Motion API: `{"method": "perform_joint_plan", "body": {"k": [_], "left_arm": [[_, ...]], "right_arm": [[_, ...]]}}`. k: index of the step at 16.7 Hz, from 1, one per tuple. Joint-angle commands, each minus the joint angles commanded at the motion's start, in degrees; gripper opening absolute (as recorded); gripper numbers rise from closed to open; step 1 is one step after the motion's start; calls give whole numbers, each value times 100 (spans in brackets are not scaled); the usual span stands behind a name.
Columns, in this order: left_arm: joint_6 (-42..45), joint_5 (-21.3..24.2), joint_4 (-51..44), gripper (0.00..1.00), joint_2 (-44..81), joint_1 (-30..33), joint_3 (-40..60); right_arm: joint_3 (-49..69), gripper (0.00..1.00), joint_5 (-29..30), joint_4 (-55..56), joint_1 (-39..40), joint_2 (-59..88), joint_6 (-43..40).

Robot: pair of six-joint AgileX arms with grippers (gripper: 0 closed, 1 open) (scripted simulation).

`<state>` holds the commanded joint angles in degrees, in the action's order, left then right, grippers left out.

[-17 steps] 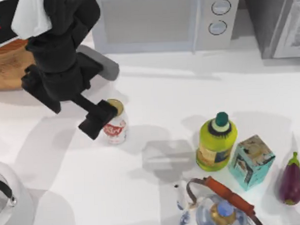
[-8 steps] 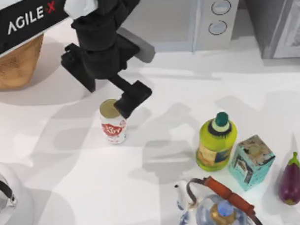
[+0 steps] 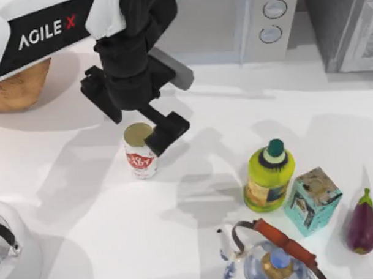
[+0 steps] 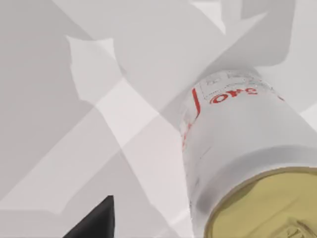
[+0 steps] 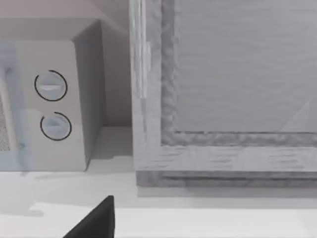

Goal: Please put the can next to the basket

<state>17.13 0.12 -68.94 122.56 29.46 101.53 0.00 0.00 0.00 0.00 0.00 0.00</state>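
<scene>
The can (image 3: 140, 154), white with a red label and a dull gold top, stands upright on the white table left of centre. My left gripper (image 3: 162, 133) hovers just to the right of its top, open, holding nothing. In the left wrist view the can (image 4: 242, 148) looms close, with one dark fingertip (image 4: 94, 222) off to its side. The wicker basket (image 3: 16, 87) sits at the far left back, partly hidden under my left arm. My right gripper is parked facing the back wall, one fingertip (image 5: 94, 220) showing in the right wrist view.
A microwave (image 3: 201, 26) stands along the back. At the front right are a yellow-green bottle (image 3: 269, 176), a teal carton (image 3: 311, 200), an eggplant (image 3: 361, 222) and a teapot (image 3: 267, 259). A white kettle (image 3: 10, 256) sits at the front left corner.
My left arm swung from the can's left side over to its right, then dropped a little closer to the can's top. The can has stayed put.
</scene>
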Motion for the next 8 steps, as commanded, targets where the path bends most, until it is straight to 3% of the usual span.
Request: {"method": "perform_joint_plan", "body": {"k": [4, 8], "left_arm": [[-1, 1, 651, 100, 117, 4, -527], [-1, 1, 715, 100, 131, 4, -583]], "right_arm": [[0, 100, 0, 0, 0, 0, 0], [0, 100, 0, 0, 0, 0, 0]]}}
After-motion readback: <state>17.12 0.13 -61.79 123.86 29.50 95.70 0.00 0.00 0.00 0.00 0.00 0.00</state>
